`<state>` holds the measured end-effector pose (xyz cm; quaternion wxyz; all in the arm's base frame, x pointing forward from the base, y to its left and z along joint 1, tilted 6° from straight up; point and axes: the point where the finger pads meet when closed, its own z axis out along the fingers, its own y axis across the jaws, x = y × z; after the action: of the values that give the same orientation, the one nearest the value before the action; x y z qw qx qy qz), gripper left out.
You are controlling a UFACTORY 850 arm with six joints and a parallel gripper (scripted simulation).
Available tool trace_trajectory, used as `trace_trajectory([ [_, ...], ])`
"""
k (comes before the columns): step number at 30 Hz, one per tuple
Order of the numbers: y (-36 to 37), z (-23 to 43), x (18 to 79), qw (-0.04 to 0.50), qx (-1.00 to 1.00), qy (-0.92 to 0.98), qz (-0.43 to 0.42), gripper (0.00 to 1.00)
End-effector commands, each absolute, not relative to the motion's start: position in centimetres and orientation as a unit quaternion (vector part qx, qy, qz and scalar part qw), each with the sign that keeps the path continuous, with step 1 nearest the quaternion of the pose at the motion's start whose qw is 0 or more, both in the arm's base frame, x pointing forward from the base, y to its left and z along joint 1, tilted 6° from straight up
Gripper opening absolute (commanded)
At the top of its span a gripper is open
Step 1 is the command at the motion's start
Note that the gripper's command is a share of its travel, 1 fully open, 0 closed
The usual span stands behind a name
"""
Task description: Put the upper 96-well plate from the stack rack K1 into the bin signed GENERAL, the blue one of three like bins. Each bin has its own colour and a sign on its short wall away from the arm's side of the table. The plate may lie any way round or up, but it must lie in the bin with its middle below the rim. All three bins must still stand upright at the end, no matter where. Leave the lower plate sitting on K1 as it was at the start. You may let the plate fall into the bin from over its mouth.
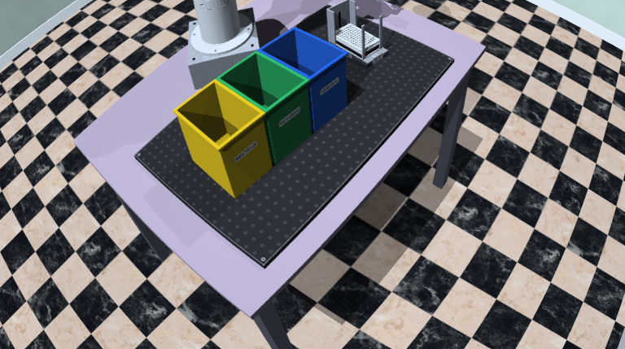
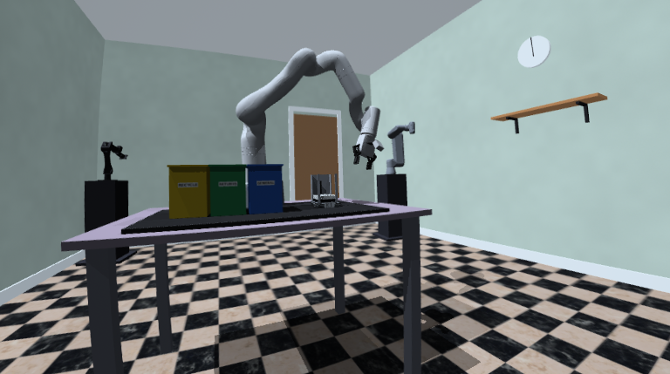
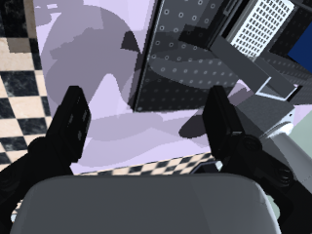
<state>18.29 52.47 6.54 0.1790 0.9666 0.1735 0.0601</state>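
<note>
The grey stack rack K1 [image 1: 356, 34] stands at the far end of the black baseplate, with a white 96-well plate [image 1: 356, 37] on top. The rack also shows in the exterior view [image 2: 324, 191] and the plate in the wrist view [image 3: 261, 19]. The lower plate is hidden from me. The blue bin [image 1: 308, 73] stands next to the rack, at the end of the row of three. My gripper [image 2: 363, 158] is open and empty, high in the air beyond the rack's end of the table. In the wrist view my gripper [image 3: 146, 99] hangs over the table's edge.
A green bin [image 1: 272, 98] and a yellow bin [image 1: 220, 135] stand in line with the blue one. The arm's grey base [image 1: 219, 53] sits behind the bins. The black baseplate [image 1: 322, 142] covers most of the lilac table.
</note>
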Motion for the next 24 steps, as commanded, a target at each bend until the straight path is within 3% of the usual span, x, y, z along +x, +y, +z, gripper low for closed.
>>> trace_trajectory([
  [1,51.4,7.5,19.2,0.172,0.969,0.168,0.059,1.00],
  [24,43.0,12.2,23.2,0.100,0.991,0.081,0.043,1.00],
])
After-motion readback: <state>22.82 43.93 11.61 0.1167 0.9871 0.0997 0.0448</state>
